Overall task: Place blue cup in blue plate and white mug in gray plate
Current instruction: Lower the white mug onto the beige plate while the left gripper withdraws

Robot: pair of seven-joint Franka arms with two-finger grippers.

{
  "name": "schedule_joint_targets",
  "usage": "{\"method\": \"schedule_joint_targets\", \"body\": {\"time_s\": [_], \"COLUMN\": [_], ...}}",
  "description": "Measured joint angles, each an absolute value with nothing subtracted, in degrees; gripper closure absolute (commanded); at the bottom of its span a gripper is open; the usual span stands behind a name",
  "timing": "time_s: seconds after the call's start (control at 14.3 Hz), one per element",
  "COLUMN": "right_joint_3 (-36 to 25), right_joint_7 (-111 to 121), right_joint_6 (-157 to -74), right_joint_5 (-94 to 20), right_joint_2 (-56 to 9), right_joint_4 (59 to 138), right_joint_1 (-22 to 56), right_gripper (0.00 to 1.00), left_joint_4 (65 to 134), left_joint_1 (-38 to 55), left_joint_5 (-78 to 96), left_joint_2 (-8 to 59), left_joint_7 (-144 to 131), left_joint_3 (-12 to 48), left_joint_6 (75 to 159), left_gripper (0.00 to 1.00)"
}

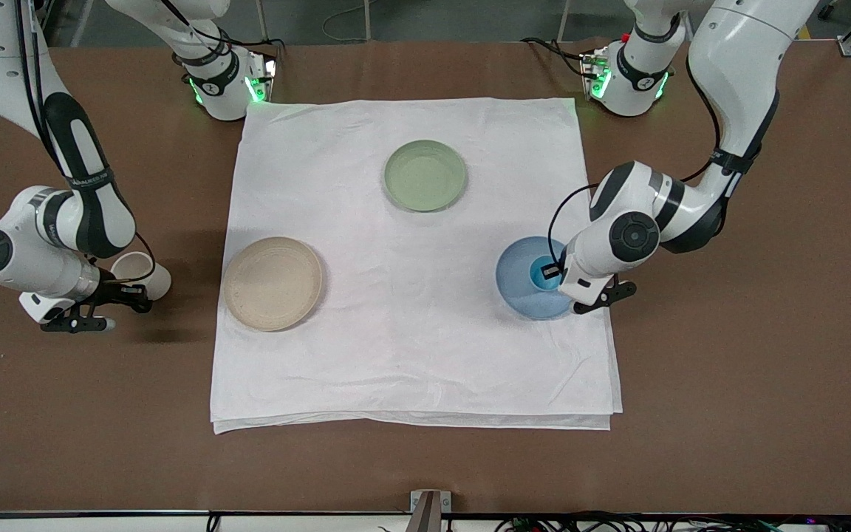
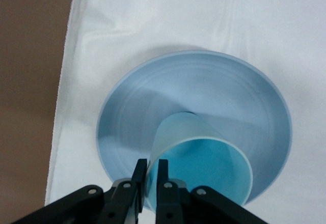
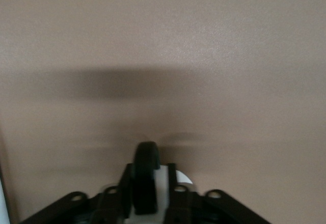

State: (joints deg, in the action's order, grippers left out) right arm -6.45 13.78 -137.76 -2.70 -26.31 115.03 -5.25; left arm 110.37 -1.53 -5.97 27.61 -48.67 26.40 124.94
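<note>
A cup was in the left hand only. The blue cup (image 2: 204, 158) was over the blue plate (image 2: 132, 112), and the left hand (image 2: 152, 183) pinched its rim between two closed fingers. In the front view the cup showed only as a small blue spot at that hand (image 1: 548, 272), over the blue plate (image 1: 518, 284). That plate lay on the white cloth (image 1: 411, 355) toward the left arm's end of the counter (image 1: 750, 369).

The white mug (image 1: 143, 272) was at the right hand (image 1: 109, 290), on bare counter just past the cloth's edge at the right arm's end. The right hand (image 3: 147, 193) was closing on the mug's dark handle (image 3: 146, 168).

The gray plate (image 1: 272, 284) lay on the cloth beside the mug. The green plate (image 1: 425, 176) lay on the cloth too, farther from the front camera than both other plates.
</note>
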Motion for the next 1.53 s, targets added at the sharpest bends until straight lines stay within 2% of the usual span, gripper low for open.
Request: {"method": "schedule_joint_targets", "body": {"time_s": [0.21,0.35,0.49,0.7,0.98,1.33,1.47,1.53], "right_joint_3": [-6.23,-5.90,-5.59,-5.21,-4.98,-5.00,-5.28,-5.48], "right_joint_7": [13.78,13.08,8.82,-2.11,-11.97,-17.22,-17.27,-17.27], "right_joint_6": [-137.01,-131.76,-126.21,-122.66,-123.00,-128.81,-130.97,-132.00], "right_joint_5": [-2.70,-3.21,-4.60,-5.57,-7.86,-7.88,-7.88,-7.88], "right_joint_2": [-26.00,-25.43,-23.67,-19.66,-17.34,-17.74,-19.28,-20.26], "right_joint_4": [114.38,111.42,108.81,109.24,112.53,115.14,115.44,115.44], "right_joint_1": [-5.16,-4.59,-2.21,5.09,13.72,18.87,18.84,18.82], "right_gripper": [1.00,1.00,1.00,1.00,1.00,0.99,0.96,0.91], "left_joint_4": [109.50,106.92,101.25,89.25,81.24,79.66,79.59,79.59], "left_joint_1": [-1.40,-1.95,-3.92,-6.92,-11.60,-15.11,-15.27,-15.23], "left_joint_5": [-5.97,-6.28,-10.37,-15.43,-15.88,-13.15,-11.49,-10.72], "left_joint_2": [27.33,26.25,24.81,23.22,21.20,15.31,12.78,11.53], "left_joint_7": [-50.73,-50.78,-49.97,-42.58,-31.76,-17.79,-13.69,-11.99], "left_joint_3": [26.51,26.10,25.70,25.35,24.34,24.32,24.32,24.24], "left_joint_6": [124.97,124.37,119.87,107.44,100.29,94.02,90.54,88.98], "left_gripper": [0.00,0.00,0.00,0.00,0.00,0.00,0.00,0.00]}}
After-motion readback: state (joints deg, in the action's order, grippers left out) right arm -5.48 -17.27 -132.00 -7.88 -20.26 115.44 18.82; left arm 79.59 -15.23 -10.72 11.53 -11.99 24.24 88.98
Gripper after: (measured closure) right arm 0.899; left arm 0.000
